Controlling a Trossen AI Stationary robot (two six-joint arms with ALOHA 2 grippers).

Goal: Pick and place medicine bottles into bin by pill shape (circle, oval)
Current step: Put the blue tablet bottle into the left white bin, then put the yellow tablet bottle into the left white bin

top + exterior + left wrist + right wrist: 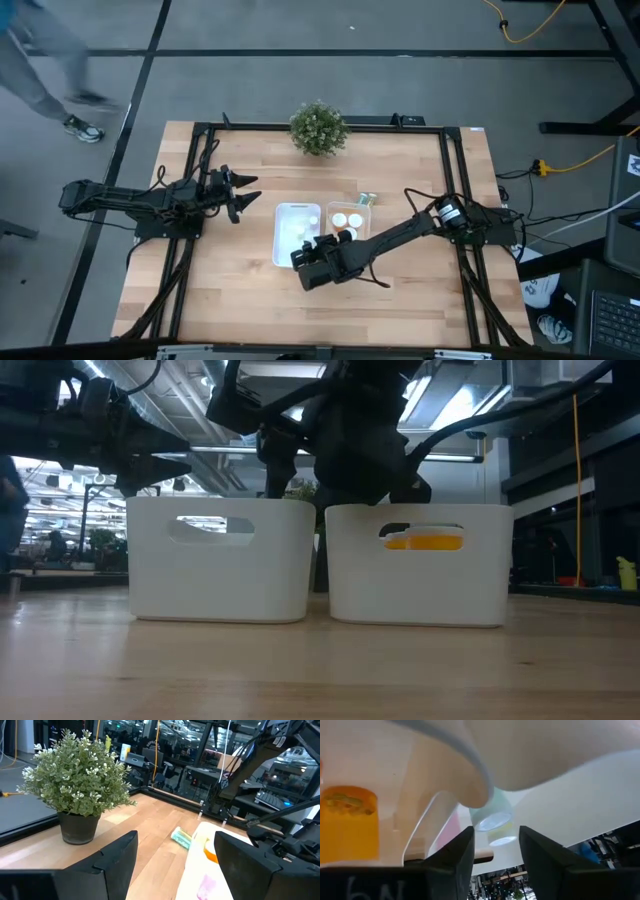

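Two white bins stand side by side mid-table, the left bin [297, 232] and the right bin [350, 222]. The right bin holds orange bottles with white caps [347, 219], one showing through its handle slot [430, 541]. My right gripper [496, 851] reaches slanting down over the left bin's near edge [312, 250], open. A pale teal bottle [492, 815] sits just past its fingertips, inside the left bin beside something pink [452, 827]. Another teal bottle [181, 837] lies on the table beyond the bins. My left gripper [175, 870] waits open at the table's left [245, 195]. My right gripper has the pale teal bottle's round end [490, 822] just beyond its two fingertips, which stand apart on either side. I cannot tell whether either finger touches it.
A potted plant [319, 128] stands at the table's far edge, behind the bins. Black frame rails [200, 160] run along the table's left, right and far sides. A person walks on the floor beyond the far left corner [50, 70].
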